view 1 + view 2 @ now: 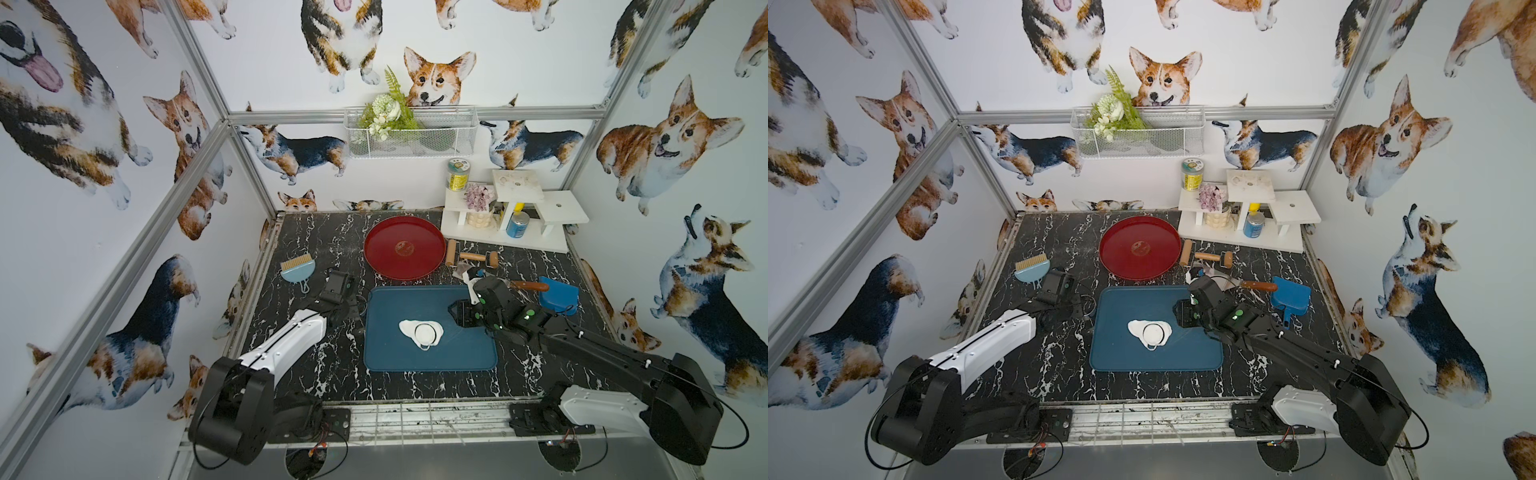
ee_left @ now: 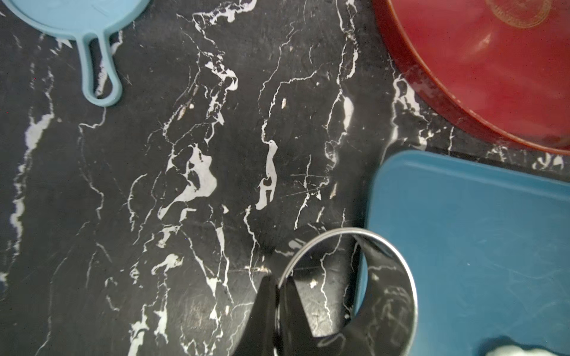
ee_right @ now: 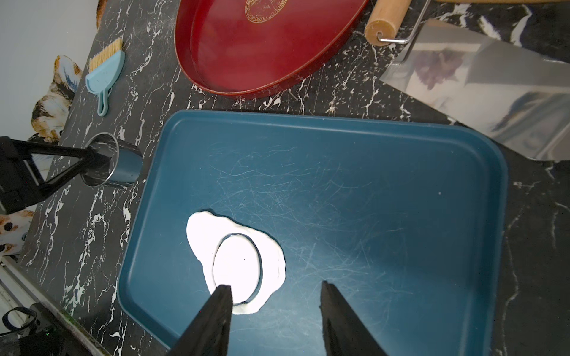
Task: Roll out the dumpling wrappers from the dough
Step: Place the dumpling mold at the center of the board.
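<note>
A ragged white sheet of dough (image 1: 406, 326) (image 3: 203, 229) lies on the blue tray (image 1: 457, 357) (image 3: 370, 185). A round dumpling wrapper (image 1: 424, 332) (image 1: 1153, 332) (image 3: 236, 265) is cut inside the sheet and still sits in it. My right gripper (image 3: 274, 285) (image 1: 454, 313) hovers open over the tray just right of the dough, holding nothing. My left gripper (image 2: 276, 279) (image 3: 95, 160) is shut on the wall of a metal ring cutter (image 2: 391, 308) (image 3: 123, 172), on the marble beside the tray's far left corner.
A red plate (image 1: 403, 247) (image 2: 493, 77) sits behind the tray. Two wooden rollers (image 1: 451, 252) (image 1: 478, 257), a metal scraper (image 3: 481, 86) and a blue dustpan (image 1: 559, 297) lie to the right. A light blue brush (image 1: 296, 270) is at far left, a white shelf (image 1: 507, 216) back right.
</note>
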### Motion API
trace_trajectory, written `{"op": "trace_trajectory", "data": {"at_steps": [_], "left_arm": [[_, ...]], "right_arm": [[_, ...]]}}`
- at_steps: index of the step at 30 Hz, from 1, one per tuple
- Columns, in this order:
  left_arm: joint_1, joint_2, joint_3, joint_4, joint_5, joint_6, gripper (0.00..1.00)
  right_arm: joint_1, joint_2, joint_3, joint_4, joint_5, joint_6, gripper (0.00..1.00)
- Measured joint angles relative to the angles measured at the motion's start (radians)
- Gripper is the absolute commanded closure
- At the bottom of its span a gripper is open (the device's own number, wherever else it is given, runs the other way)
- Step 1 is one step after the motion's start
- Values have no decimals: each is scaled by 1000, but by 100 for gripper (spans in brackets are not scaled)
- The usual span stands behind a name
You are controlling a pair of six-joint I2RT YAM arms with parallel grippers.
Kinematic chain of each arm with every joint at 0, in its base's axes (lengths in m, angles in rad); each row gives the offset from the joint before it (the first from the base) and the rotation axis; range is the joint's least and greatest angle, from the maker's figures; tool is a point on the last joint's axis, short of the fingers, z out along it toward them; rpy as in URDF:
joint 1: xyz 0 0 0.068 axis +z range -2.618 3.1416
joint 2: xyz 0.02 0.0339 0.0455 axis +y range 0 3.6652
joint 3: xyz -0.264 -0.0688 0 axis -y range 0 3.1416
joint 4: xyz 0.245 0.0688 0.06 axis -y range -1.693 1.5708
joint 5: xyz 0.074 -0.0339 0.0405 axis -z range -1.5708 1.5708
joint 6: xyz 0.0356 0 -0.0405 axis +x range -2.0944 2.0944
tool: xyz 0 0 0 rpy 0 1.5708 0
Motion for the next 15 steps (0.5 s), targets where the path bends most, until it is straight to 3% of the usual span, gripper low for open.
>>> {"op": "trace_trajectory", "data": {"at_steps": [15], "left_arm": [[30,-11,-22,50,44,10,60]], "right_arm": [[0,-1,-13,10,-7,1,48]]}}
